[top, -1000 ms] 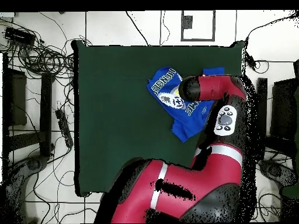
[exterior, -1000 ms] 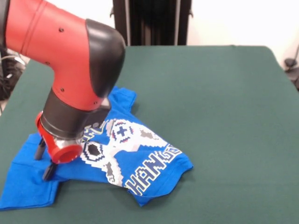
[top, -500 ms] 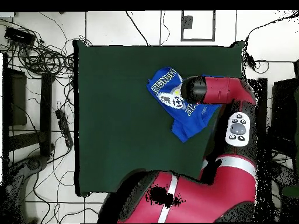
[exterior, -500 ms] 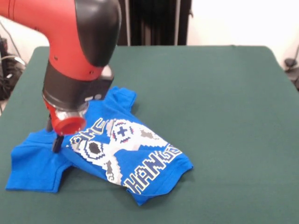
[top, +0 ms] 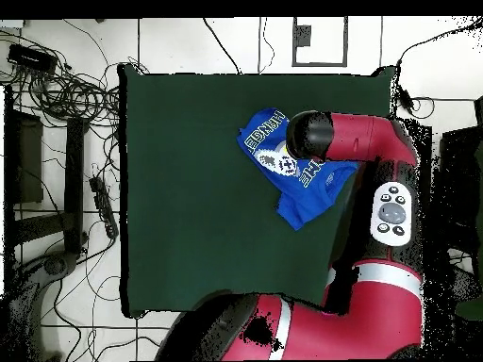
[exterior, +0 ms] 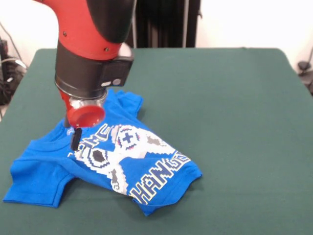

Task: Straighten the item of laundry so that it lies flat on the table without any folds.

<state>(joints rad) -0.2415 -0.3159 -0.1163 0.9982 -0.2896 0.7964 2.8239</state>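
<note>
**Sawyer's gripper raised above the blue tee, shirt nowhere near flat**

So the red and black arm's gripper (exterior: 73, 134) was hovering above the upper left part of the small bright blue T-shirt with the pixel controller print (exterior: 122, 164). Two dark fingers (exterior: 76, 138) showed under the red wrist cap, one partly hidden, their tips clear above the fabric, so honestly they weren't pinching anything, just hanging loose. The shirt sat crumpled near one side of the big dark green felt table (exterior: 230, 122), bottom hem folded over so the lettering read partly. From overhead the arm (top: 354, 139) covered a chunk of the shirt (top: 283, 165). Cables (top: 66, 90) cluttered the floor beside the table (top: 189, 226).
</note>
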